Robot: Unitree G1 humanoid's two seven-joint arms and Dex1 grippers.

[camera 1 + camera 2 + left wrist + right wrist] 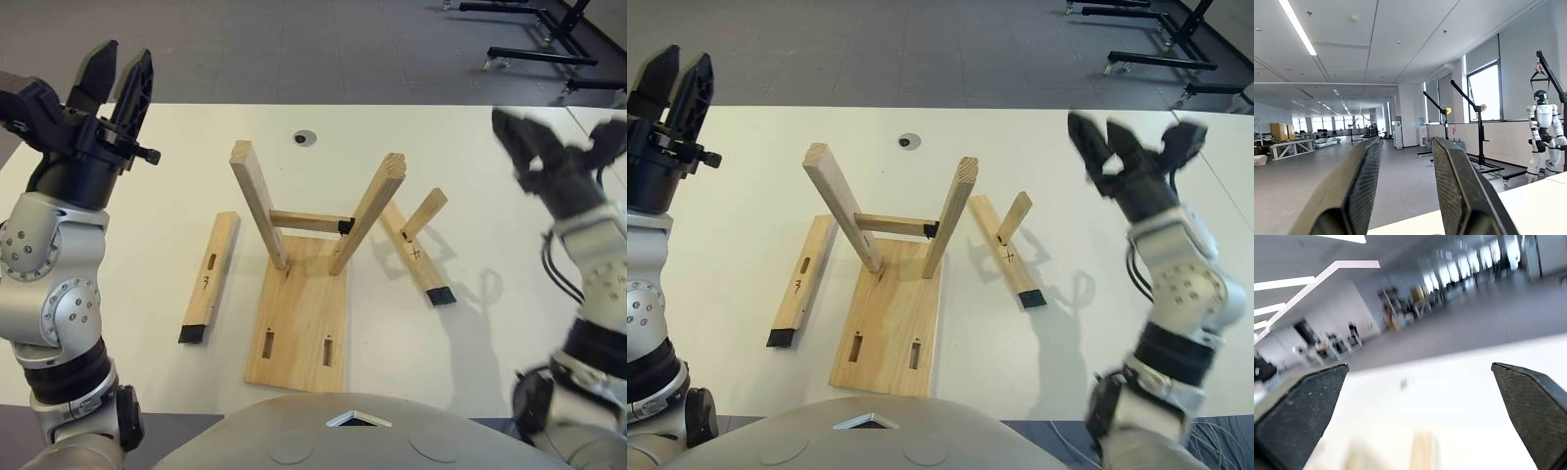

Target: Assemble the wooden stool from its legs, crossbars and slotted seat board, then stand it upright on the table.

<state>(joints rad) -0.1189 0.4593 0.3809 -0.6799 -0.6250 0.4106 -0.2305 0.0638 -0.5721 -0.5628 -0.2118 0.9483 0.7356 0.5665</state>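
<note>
Left eye view: arms upraised, left pincer (116,70) slightly ajar, right pincer (561,137) wide, both empty.

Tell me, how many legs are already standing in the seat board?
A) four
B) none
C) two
C: two legs stand in the seat board, joined by a crossbar; two loose legs lie flat on the table.
</note>
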